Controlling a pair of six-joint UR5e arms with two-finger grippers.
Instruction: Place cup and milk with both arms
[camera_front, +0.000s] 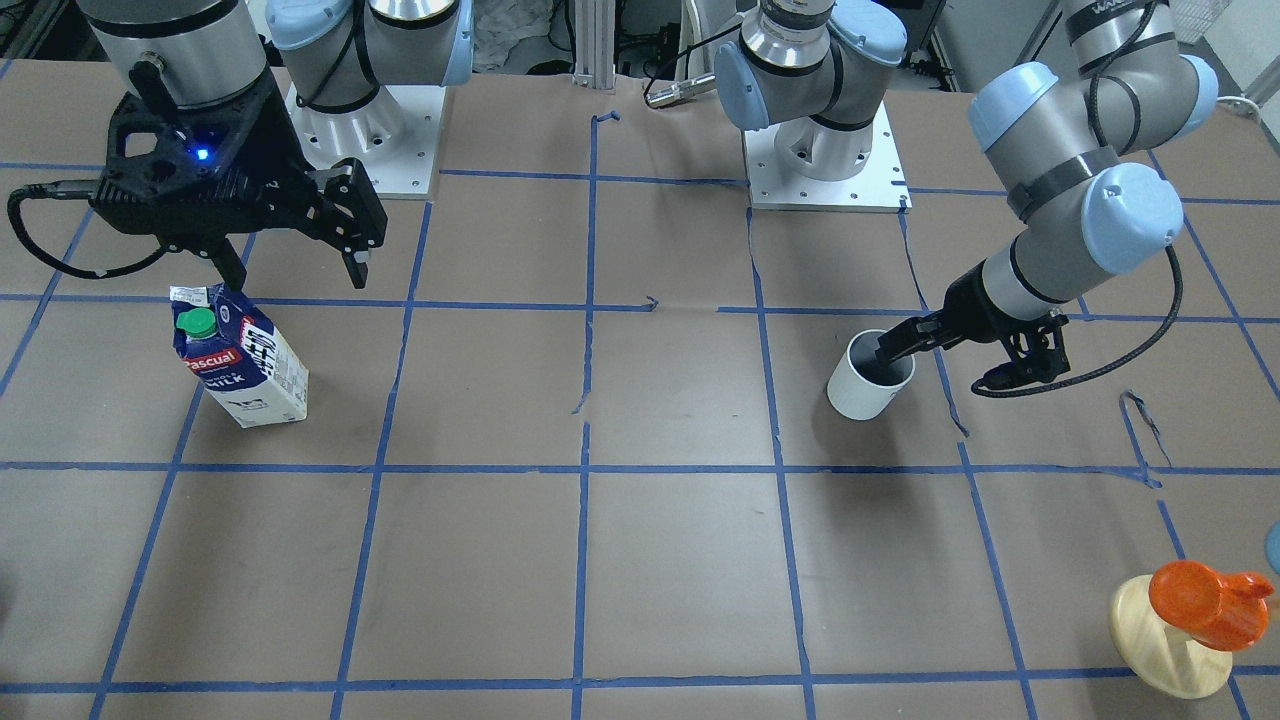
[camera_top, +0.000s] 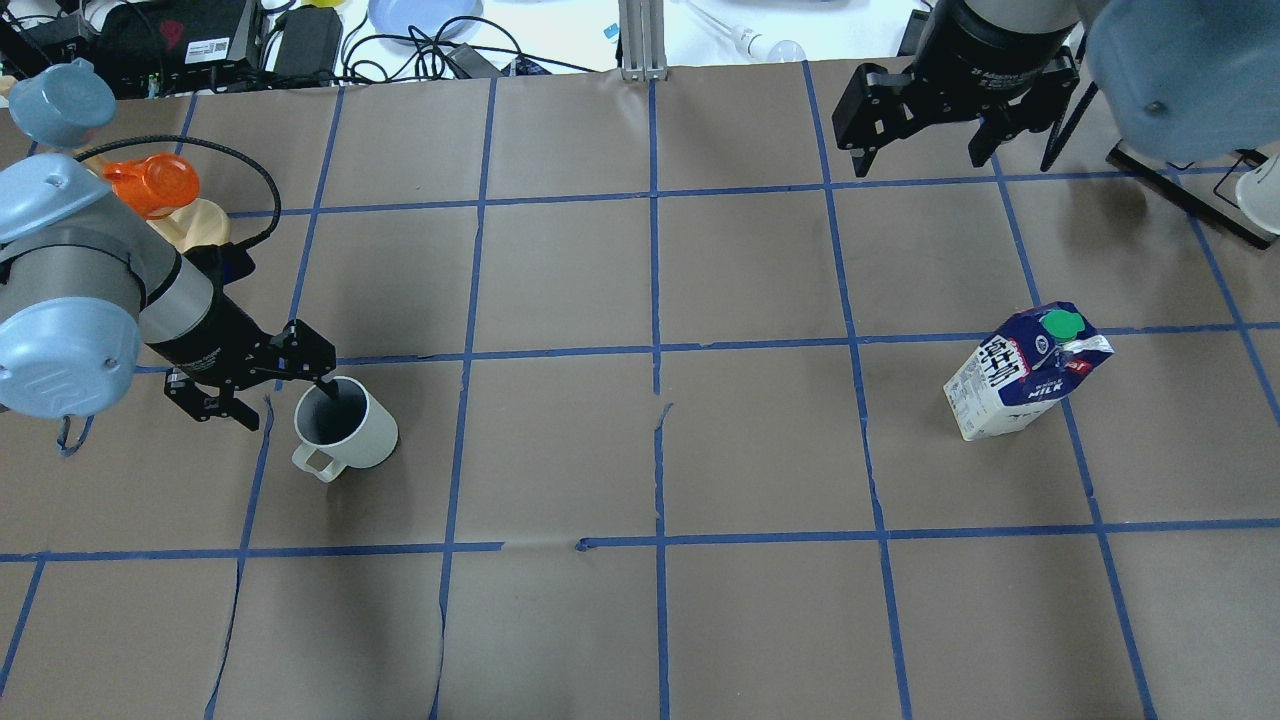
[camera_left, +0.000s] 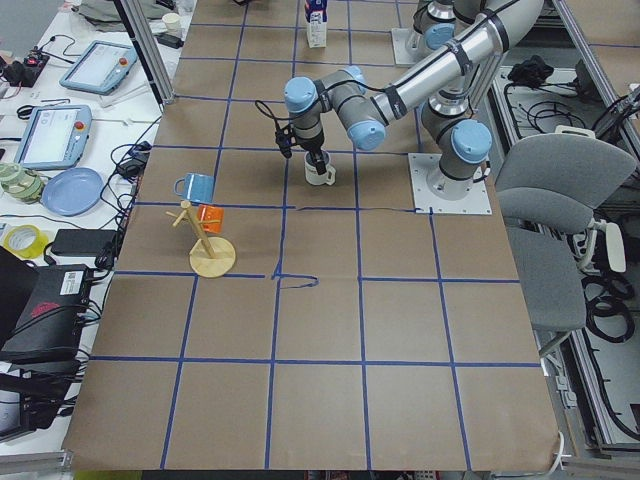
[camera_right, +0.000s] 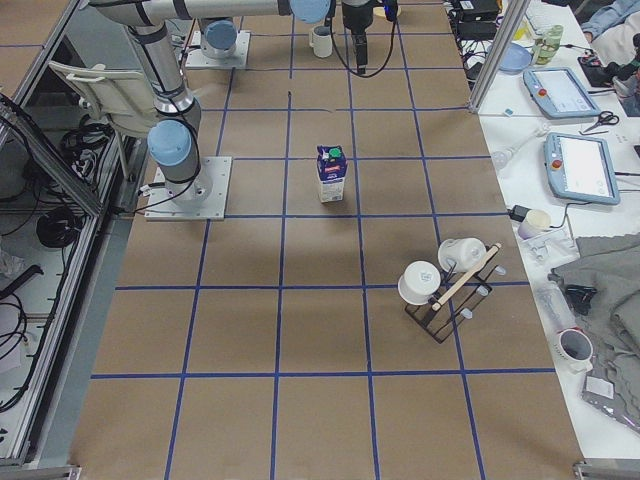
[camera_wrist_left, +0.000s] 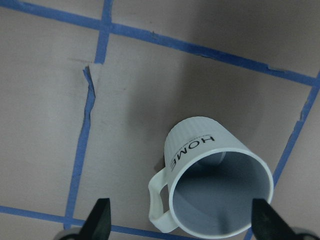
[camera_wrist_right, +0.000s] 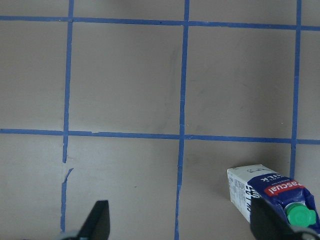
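The white cup (camera_top: 350, 432) stands upright on the brown paper with its handle toward the robot. It reads "HOME" in the left wrist view (camera_wrist_left: 200, 150). My left gripper (camera_top: 290, 405) is open and above the cup. One finger (camera_front: 897, 347) overlaps the cup's (camera_front: 866, 388) rim in view, and I cannot tell whether it touches. The milk (camera_top: 1020, 375), a blue and white carton with a green cap, stands upright on the other side. My right gripper (camera_top: 925, 150) is open and empty, above and beyond the milk (camera_front: 245, 360). The milk also shows low in the right wrist view (camera_wrist_right: 270, 192).
A wooden mug tree (camera_front: 1170, 640) with an orange cup (camera_front: 1205, 600) stands near the far edge on my left side, with a blue cup (camera_top: 60, 100) by it. A rack with white cups (camera_right: 445, 280) stands at the right end. Blue tape lines grid the paper.
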